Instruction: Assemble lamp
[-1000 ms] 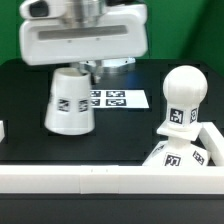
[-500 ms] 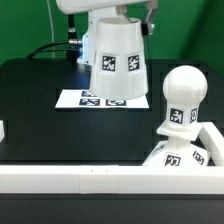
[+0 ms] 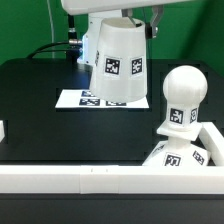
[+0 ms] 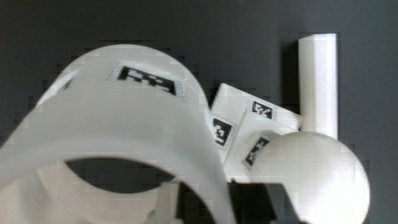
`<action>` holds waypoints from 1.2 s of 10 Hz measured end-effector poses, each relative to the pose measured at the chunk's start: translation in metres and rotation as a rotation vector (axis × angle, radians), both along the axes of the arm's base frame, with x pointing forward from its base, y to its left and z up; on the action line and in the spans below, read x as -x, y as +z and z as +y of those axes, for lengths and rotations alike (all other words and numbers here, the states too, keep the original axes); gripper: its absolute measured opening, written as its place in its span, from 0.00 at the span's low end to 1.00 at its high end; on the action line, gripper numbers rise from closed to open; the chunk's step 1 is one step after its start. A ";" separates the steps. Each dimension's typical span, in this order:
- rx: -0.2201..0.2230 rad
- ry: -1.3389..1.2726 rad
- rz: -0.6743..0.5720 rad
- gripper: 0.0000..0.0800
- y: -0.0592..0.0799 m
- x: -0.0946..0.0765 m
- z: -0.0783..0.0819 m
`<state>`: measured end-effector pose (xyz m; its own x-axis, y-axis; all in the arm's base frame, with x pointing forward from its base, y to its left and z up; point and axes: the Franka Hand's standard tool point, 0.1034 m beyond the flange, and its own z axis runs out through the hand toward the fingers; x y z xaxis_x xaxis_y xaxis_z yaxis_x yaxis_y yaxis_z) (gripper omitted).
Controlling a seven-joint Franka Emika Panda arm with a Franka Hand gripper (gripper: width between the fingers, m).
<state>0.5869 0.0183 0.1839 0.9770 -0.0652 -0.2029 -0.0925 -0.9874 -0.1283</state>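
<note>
The white tapered shade [image 3: 118, 60] hangs in the air above the marker board [image 3: 72, 99], wide end down and slightly tilted. My gripper [image 3: 120, 14] is shut on the shade's top; its fingers show above the shade's rim. The round bulb on its neck [image 3: 182, 96] stands upright on the flat square base [image 3: 178, 156] at the exterior view's right front, apart from the shade. In the wrist view the shade [image 4: 125, 120] fills the left half of the picture, with the bulb [image 4: 313, 166] beside it.
Long white border bars run along the front [image 3: 90, 180] and around the base at the exterior view's right [image 3: 212, 140]. One bar shows in the wrist view [image 4: 317, 80], next to the bulb's base. The table is black.
The shade was at the exterior view's left a second ago. It has been lifted and carried right, over the marker board. In the last half second it only tilted slightly.
</note>
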 end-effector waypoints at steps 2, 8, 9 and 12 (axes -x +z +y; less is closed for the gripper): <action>-0.005 0.011 -0.004 0.06 0.014 -0.001 0.006; -0.018 -0.002 -0.010 0.06 0.070 -0.017 0.046; -0.019 0.002 -0.005 0.06 0.064 -0.021 0.054; -0.016 0.003 0.012 0.06 0.038 -0.030 0.087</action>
